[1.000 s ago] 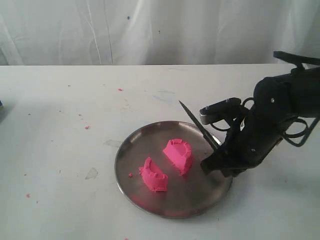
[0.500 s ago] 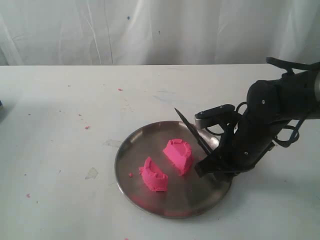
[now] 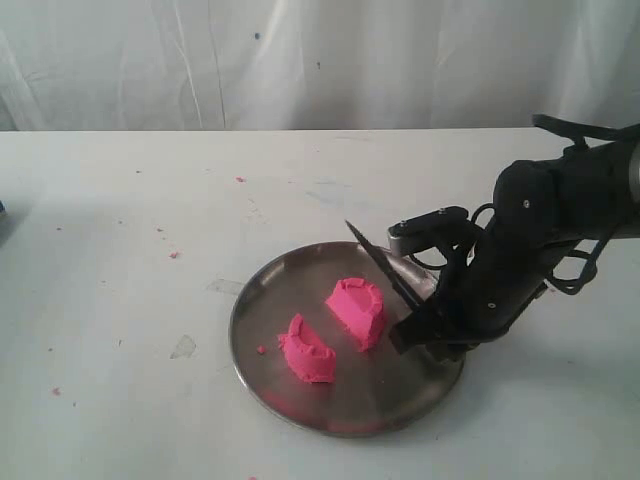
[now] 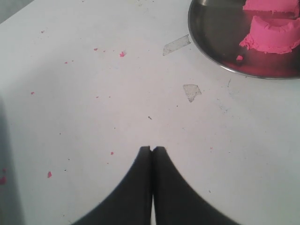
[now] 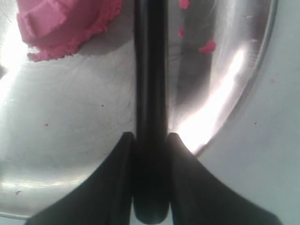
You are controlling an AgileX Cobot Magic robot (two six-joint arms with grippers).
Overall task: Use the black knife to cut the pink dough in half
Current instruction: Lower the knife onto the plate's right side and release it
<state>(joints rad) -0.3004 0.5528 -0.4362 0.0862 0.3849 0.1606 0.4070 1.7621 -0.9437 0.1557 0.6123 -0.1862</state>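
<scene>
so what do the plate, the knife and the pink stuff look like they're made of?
Plate: looks like bare polished metal, probably steel; it throws bright glare and mirrors the pink.
Black knife: smooth, slightly glossy black all over, plastic or coated metal; cannot tell which.
Pink dough: soft matte modelling dough; ragged cut edges, and crumbs left on the plate.

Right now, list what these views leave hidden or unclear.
- Knife handle: exterior view, covered by the right gripper and arm.
- Knife tip: right wrist view, cut off by the frame edge.
- Dough: left wrist view, far half cropped at the edge; right wrist view shows only one half's corner.
- Left gripper: outside the exterior view.
- Plate under the arm: hidden.
</scene>
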